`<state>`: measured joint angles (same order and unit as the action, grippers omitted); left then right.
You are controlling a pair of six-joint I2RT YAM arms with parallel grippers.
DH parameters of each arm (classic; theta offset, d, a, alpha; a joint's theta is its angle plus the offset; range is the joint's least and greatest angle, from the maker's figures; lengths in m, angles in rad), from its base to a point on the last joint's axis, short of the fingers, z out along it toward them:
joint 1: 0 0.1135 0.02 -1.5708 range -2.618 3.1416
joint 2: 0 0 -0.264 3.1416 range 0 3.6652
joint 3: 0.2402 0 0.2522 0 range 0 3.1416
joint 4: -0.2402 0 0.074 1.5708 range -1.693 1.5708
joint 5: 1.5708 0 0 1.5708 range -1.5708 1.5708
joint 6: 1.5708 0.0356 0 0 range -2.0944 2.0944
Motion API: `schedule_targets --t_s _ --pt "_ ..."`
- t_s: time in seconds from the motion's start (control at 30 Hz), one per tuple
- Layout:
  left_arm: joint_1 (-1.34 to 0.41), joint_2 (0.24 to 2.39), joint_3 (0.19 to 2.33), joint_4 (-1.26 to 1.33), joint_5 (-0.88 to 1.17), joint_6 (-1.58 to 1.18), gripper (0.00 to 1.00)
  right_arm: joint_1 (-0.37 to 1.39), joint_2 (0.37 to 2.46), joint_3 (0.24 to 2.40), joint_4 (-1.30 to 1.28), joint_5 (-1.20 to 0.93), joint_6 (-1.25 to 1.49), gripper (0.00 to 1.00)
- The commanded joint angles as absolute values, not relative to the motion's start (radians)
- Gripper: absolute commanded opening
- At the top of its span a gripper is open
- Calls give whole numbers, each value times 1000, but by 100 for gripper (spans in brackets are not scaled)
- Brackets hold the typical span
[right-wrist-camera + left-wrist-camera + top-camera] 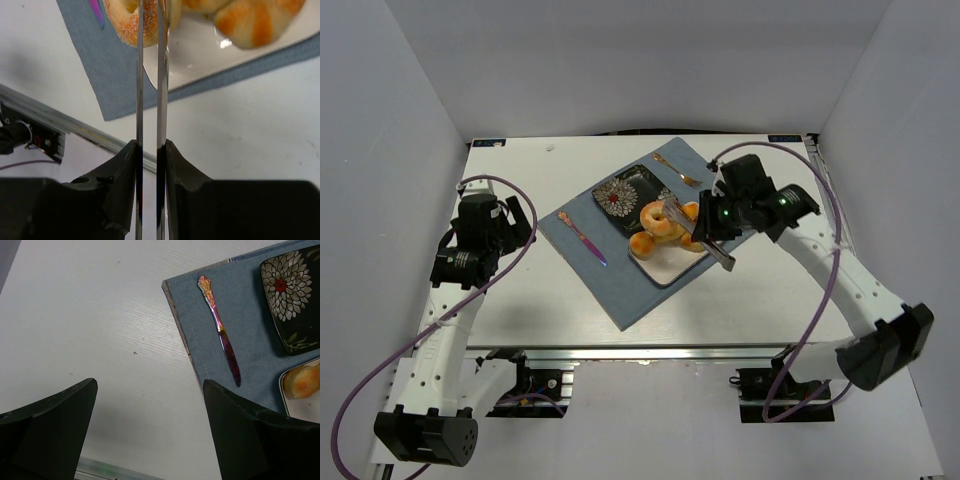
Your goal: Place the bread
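Note:
The bread [654, 216] is a golden-brown ring with a hole, held up above the pile of buns on the white plate [667, 270]. In the right wrist view the bread [122, 22] is at the top edge, pinched on one side by the tips of metal tongs [150, 75]. My right gripper [150, 145] is shut on the tongs' two blades; it also shows in the top view [716, 236]. My left gripper [150, 385] is open and empty over bare table left of the placemat; it also shows in the top view [517, 222].
A blue placemat [620, 280] holds a black floral plate [623, 192], an iridescent knife [222, 335] and a gold utensil [677, 170]. Elongated golden rolls [255, 20] lie on the white plate [200, 55]. The table's near edge rail [55, 125] lies below the tongs.

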<state>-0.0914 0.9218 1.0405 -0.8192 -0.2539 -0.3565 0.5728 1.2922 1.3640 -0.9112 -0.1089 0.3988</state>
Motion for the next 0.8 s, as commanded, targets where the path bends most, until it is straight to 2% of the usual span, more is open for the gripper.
schedule_targets --t_s 0.0,0.23,0.47,0.77 --pt "-94 908 1051 -821 -255 -356 98 577 1394 1495 -815 -124 377 20" --pt "-94 838 1006 -753 -170 -405 98 569 1629 1667 -766 -106 348 19" --pt "-94 782 1012 -719 -181 -407 98 534 1798 1715 -680 -138 336 18" --pt "-94 785 980 -715 -184 -411 98 511 1914 1735 -617 -172 337 18"
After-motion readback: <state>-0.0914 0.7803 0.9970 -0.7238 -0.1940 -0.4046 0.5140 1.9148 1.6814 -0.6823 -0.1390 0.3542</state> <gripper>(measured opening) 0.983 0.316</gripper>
